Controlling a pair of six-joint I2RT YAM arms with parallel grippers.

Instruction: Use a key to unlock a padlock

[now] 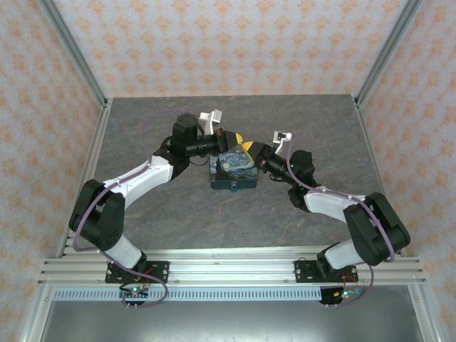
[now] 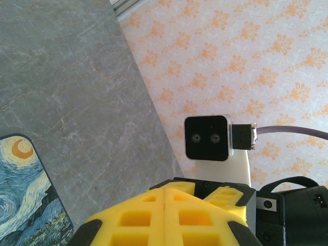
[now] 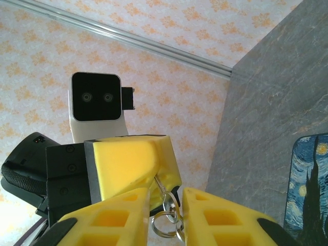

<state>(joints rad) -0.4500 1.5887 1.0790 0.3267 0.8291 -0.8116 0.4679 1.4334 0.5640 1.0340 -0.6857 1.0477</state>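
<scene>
Has the left end effector pressed shut, pad on pad, with a thin pale metal piece, probably the key, poking out from under its tip. Holds the right end effector narrow just beside it, tip to tip, with a small key ring hanging in the gap; cannot tell whether clamped on that ring or merely standing around it. Meets, with both, in the air above the far right part of the painted box at the middle of the worktop. Shows a tiny teal nub at the box's near edge, seemingly the padlock, too small to read its shackle. Looks like an early stage, with the key lifted and being sorted between the two, well apart from the padlock. Leaves everything that matters: bringing key to keyhole, inserting, turning, freeing the shackle.
</scene>
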